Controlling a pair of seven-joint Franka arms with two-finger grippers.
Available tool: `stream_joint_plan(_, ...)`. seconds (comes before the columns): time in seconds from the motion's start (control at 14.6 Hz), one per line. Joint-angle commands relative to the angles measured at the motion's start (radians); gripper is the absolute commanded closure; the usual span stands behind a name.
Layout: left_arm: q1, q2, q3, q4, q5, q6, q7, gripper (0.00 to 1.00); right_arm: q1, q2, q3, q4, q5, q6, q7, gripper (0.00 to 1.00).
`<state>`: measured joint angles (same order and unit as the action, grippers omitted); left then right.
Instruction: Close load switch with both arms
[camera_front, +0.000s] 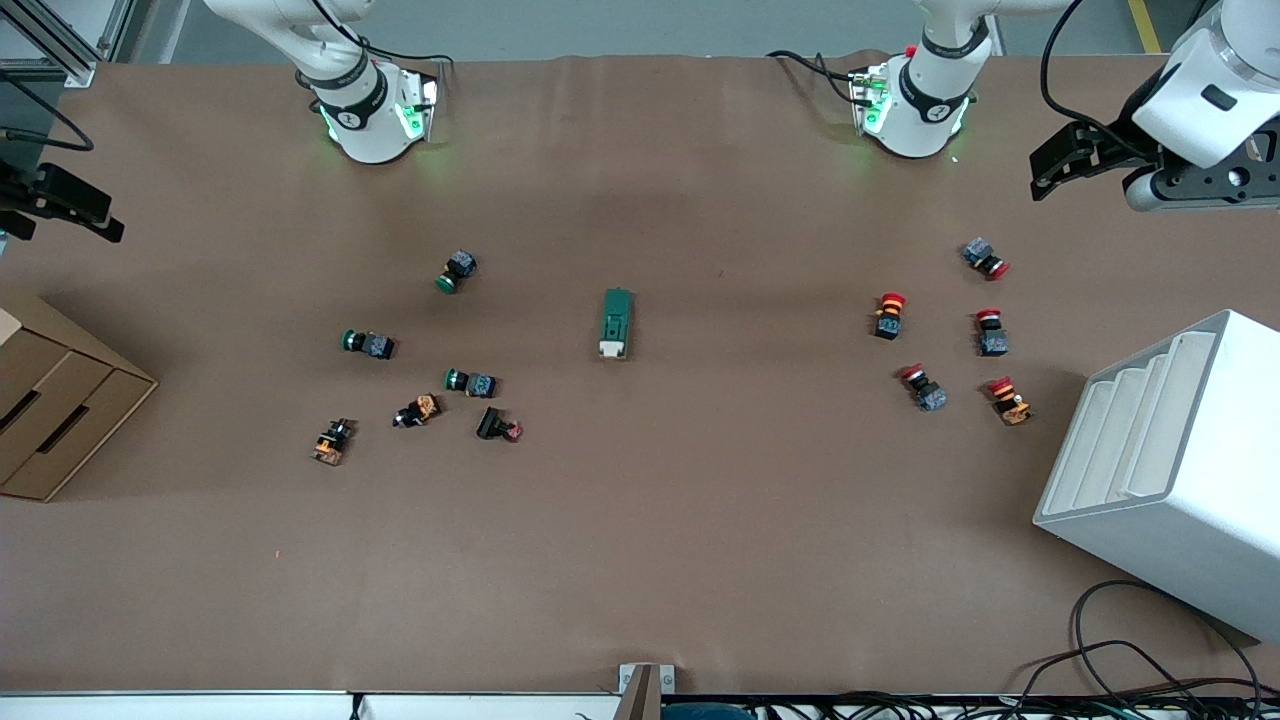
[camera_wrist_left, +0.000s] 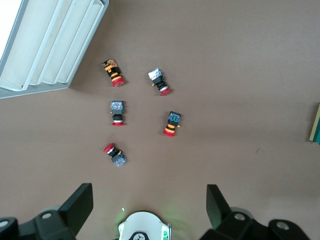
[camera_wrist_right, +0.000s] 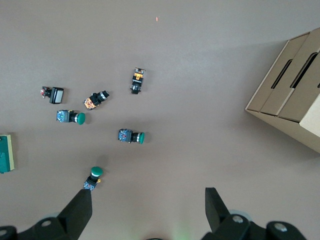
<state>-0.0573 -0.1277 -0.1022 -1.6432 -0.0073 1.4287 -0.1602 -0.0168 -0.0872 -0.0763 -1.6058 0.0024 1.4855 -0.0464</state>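
The load switch lies flat at the middle of the desk, a matte brown sheet with faint creases. It is a slim dark-green rectangular block with a cream lever piece at its 6 o'clock end, the end nearer the front camera. Nothing touches it. An edge of it shows in the left wrist view and in the right wrist view.

From the switch, a loose scatter of green-capped push buttons and orange-bodied ones lies at 9 o'clock, toward the right arm's end. A cluster of red-capped push buttons lies at 3 o'clock, toward the left arm's end. All are small, with boxy bodies and round caps.

The left pincer hangs over the desk's edge at the left arm's end, at 2 o'clock from the switch. Its black angular fingers are spread wide and hold nothing. The right pincer hangs over the desk's edge at the right arm's end, at 10 o'clock. Its fingers are likewise spread wide and empty.

A white tiered plastic rack sits near the red buttons. A folded cardboard box sits at the right arm's end.
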Motion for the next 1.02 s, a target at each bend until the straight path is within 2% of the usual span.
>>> stream_joint_plan(0.0,-0.003,0.000,0.006,0.002,-0.003,0.021,0.027,0.00,-0.018,-0.022,0.016,-0.031,-0.001,0.007,-0.004,0.00)
stream_joint_plan(0.41,0.001,0.062,0.010,0.097,0.009,0.021,0.044,0.00,-0.017,-0.020,0.016,-0.031,0.001,-0.005,-0.003,0.00)
stream_joint_plan(0.96,0.008,0.077,0.025,0.106,0.020,0.021,0.037,0.00,-0.012,-0.025,0.021,-0.034,0.002,-0.008,-0.001,0.00)
